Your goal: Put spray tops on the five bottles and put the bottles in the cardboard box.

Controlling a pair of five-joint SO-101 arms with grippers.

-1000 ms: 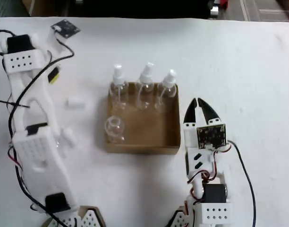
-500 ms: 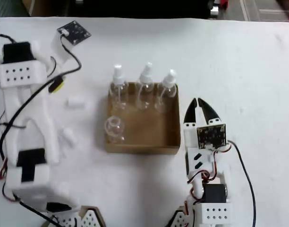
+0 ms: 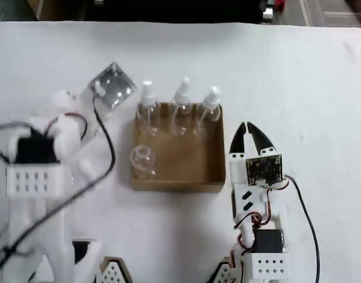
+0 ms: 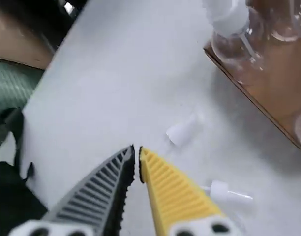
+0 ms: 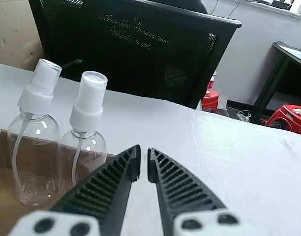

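The cardboard box sits mid-table. Three clear bottles with white spray tops stand along its far wall. A topless bottle stands in its near left corner. My left arm is left of the box, and its grey-and-yellow left gripper hangs shut and empty above the table. Just beyond its tips lie a small white cap and a loose spray top. My black right gripper rests shut and empty beside the box's right wall, facing two topped bottles.
White cloth covers the table, with open room to the right and behind the box. The box's corner lies close to the loose parts. A black chair and red items stand off the table's far edge.
My left arm has swung from the far left corner toward the box, its wrist now nearer and further right. The right arm, box and bottles have not moved.
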